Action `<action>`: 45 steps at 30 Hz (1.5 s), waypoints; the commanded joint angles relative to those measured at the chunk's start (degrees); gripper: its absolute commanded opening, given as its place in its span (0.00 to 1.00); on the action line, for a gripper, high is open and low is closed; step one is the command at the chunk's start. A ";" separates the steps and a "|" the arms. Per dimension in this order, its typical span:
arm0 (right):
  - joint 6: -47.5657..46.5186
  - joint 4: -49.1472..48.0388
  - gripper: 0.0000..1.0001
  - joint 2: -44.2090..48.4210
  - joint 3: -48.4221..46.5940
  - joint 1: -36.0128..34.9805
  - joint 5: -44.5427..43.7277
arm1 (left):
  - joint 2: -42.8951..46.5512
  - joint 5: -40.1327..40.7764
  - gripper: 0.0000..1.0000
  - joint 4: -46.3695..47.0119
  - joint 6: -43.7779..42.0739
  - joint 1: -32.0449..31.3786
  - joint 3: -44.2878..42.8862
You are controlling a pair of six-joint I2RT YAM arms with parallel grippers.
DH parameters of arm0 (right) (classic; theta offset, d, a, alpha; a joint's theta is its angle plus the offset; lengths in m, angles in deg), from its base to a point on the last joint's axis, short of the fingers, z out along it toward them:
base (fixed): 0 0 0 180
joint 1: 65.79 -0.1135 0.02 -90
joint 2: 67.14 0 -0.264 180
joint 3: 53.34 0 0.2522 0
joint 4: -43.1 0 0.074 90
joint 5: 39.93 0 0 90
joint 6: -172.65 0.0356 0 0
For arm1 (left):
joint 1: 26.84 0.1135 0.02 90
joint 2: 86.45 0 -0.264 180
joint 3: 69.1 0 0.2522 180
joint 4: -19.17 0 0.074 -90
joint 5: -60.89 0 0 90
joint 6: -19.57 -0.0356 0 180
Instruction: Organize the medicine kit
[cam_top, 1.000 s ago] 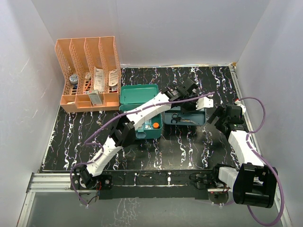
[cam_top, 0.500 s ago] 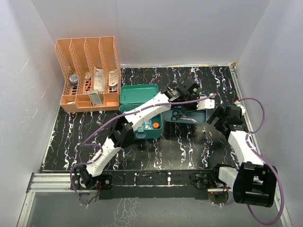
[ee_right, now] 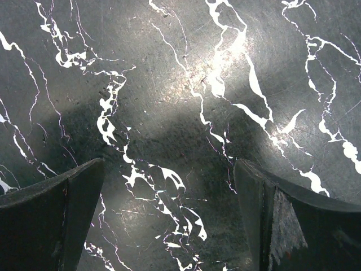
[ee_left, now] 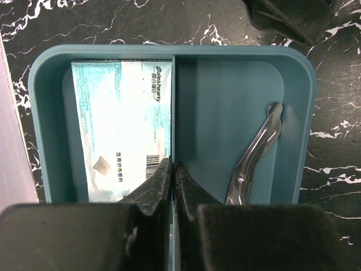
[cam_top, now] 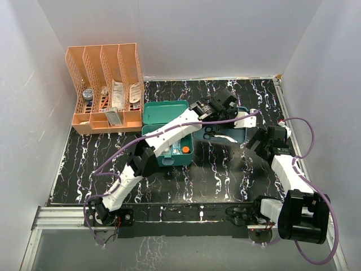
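The medicine kit (cam_top: 163,113) lies open left of the table's centre, a teal box with an orange item (cam_top: 185,149) inside. Its darker teal insert tray (cam_top: 231,138) hangs to the right of the box. My left gripper (ee_left: 173,164) is shut on the tray's middle divider (ee_left: 174,101). A white and teal packet (ee_left: 121,124) fills the tray's left compartment, and metal scissors (ee_left: 256,152) lie in the right one. My right gripper (ee_right: 168,166) stands open over bare black marbled table, just right of the tray (ee_left: 169,51), holding nothing.
An orange slotted rack (cam_top: 107,90) with several small medical items stands at the back left, next to the kit. White walls close in the table on three sides. The left arm (cam_top: 169,135) stretches across the open kit box.
The left gripper has carried the tray up and towards the back. The right gripper has kept its place, staying open.
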 commanded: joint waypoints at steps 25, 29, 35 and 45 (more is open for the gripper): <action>-0.75 -5.11 0.98 -1.35 -1.86 0.12 10.59 | 26.34 2.94 0.00 -6.31 5.10 7.10 17.58; -1.38 -4.98 0.98 -3.26 -5.42 -0.80 12.04 | 32.41 3.36 0.00 -3.92 5.87 8.74 26.76; -2.25 -3.22 0.98 -7.61 -12.92 -3.78 11.88 | 37.21 2.18 0.00 -4.43 7.52 9.86 32.70; -2.33 -2.30 0.98 -12.06 -16.83 -8.68 12.48 | 43.22 0.59 0.00 -0.99 9.04 12.31 44.77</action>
